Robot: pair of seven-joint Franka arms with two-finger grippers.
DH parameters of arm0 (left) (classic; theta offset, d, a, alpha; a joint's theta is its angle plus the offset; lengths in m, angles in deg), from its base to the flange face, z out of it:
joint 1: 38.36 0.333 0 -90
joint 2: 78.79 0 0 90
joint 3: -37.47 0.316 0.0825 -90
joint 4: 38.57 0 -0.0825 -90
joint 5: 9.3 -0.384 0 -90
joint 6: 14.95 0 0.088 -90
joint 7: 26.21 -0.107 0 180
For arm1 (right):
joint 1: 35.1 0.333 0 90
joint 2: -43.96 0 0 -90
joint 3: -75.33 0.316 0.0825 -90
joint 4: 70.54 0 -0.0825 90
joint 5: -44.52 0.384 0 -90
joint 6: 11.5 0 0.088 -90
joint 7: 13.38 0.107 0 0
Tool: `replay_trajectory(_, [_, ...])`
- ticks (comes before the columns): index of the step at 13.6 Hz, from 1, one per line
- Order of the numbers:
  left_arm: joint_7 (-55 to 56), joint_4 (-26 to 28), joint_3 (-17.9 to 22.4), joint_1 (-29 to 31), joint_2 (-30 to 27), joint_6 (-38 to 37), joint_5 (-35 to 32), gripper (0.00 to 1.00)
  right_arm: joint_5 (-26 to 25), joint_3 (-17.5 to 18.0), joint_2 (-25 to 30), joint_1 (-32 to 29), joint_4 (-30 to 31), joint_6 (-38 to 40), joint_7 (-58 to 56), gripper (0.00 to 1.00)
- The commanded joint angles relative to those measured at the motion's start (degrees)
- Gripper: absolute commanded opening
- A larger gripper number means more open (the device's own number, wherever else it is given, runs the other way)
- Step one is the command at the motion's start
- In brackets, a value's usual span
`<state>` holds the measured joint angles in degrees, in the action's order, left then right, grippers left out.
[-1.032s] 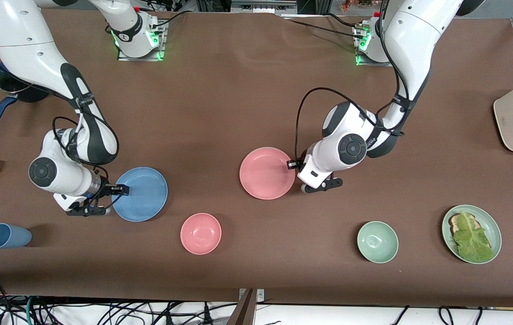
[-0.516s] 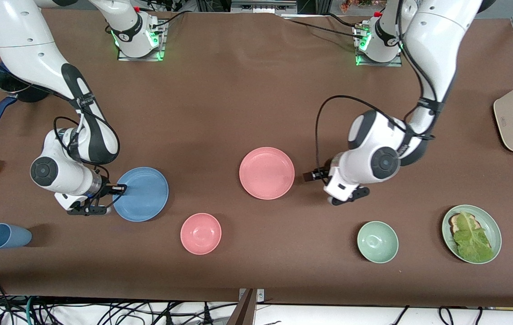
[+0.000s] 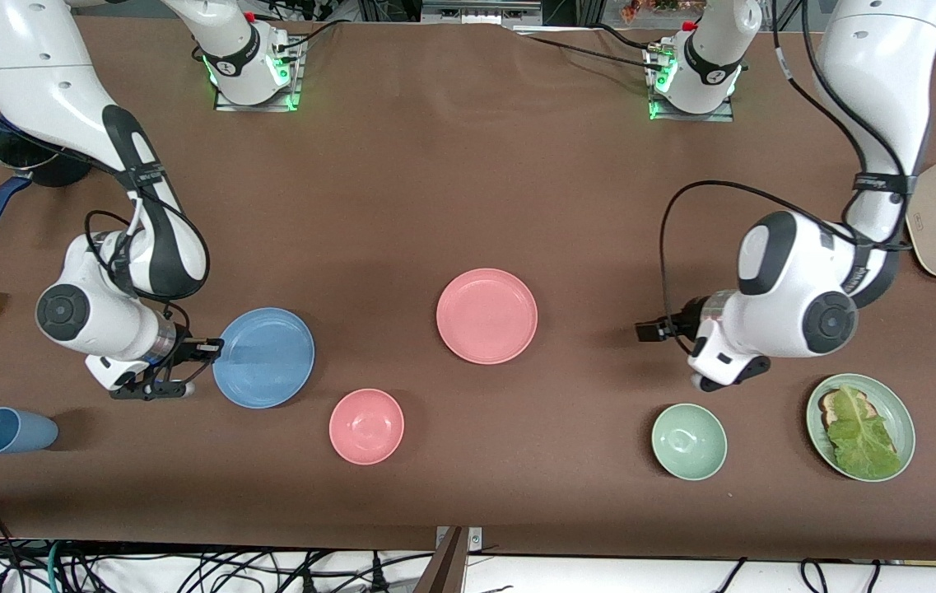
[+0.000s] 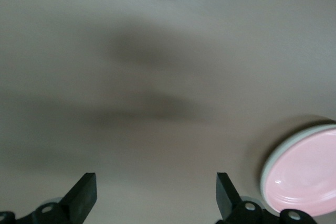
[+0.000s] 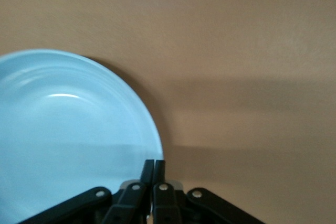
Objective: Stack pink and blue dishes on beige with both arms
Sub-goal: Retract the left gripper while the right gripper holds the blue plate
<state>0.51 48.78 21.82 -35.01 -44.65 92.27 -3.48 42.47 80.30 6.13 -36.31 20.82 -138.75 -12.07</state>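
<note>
Above the rim of the flat round matte sky-blue plate point(image 3: 263, 357) near the right arm's end of the brown worktop point(image 3: 435, 189), right pincer point(image 3: 208, 349) shut and empty. Well away from the flat round salmon-pink plate point(image 3: 486, 315) mid-worktop. Moving wide open over bare worktop, left pincer point(image 3: 647, 330).

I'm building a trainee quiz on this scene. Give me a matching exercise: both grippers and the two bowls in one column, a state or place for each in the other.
1 left gripper
2 right gripper
3 pink bowl
4 green bowl

A beside lettuce plate
B shut and empty above blue plate's rim
C open over bare table
D nearer the camera, between blue plate and pink plate

Pairs: 1-C, 2-B, 3-D, 4-A
</note>
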Motion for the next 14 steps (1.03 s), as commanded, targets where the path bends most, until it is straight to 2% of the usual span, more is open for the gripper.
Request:
replay_trajectory(1, [-4.20, 0.99, -0.43, 3.05, -1.27, -0.87, -2.21, 1.00, -0.23, 0.92, 0.83, 1.72, -9.33, 10.76, -0.25, 0.00])
replay_trajectory(3, [-6.50, 0.99, -0.08, 4.99, -1.62, -2.01, -2.65, 1.00, -0.05, 1.36, 0.83, 5.05, -12.78, 15.34, 2.54, 0.00])
replay_trajectory(5, [-7.38, 0.98, -0.16, 8.14, -2.76, -3.16, -5.02, 1.00, -0.23, 1.36, 0.83, 8.14, -14.10, 16.33, 7.29, 0.00])
replay_trajectory(7, [-7.47, 4.65, 0.70, 8.17, -7.40, -2.90, -5.20, 1.00, -0.32, 1.27, 0.66, 7.63, -14.20, 15.89, 6.52, 0.00])
replay_trajectory(8, [-7.56, 4.94, 2.63, 7.03, -8.90, -3.07, -6.51, 1.00, -0.23, 1.10, 0.39, 7.01, -14.11, 15.81, 4.34, 0.00])
replay_trajectory(9, [-7.12, 5.64, 6.13, 3.89, -11.09, -3.25, -6.70, 1.00, -0.23, 1.01, 0.13, 5.70, -13.93, 15.54, 2.06, 0.12])
replay_trajectory(10, [-7.21, 6.60, 11.47, -0.06, -13.90, -3.86, -6.61, 1.00, -0.31, 0.92, -0.65, 3.77, -13.84, 14.32, -0.49, 0.27])
replay_trajectory(11, [-7.56, 8.09, 14.48, -2.19, -17.06, -4.91, -6.44, 1.00, -0.14, 1.01, -1.27, 1.67, -13.23, 12.92, -3.56, 0.65])
replay_trajectory(12, [-7.99, 8.80, 14.86, -2.21, -19.35, -5.26, -6.44, 1.00, 0.04, 1.09, -2.06, 0.25, -12.18, 11.25, -5.94, 0.85])
replay_trajectory(14, [-13.15, 8.98, 14.95, -1.69, -22.70, -7.89, -6.52, 1.00, 0.21, 1.09, -2.51, -1.16, -8.85, 8.00, -6.67, 0.90])
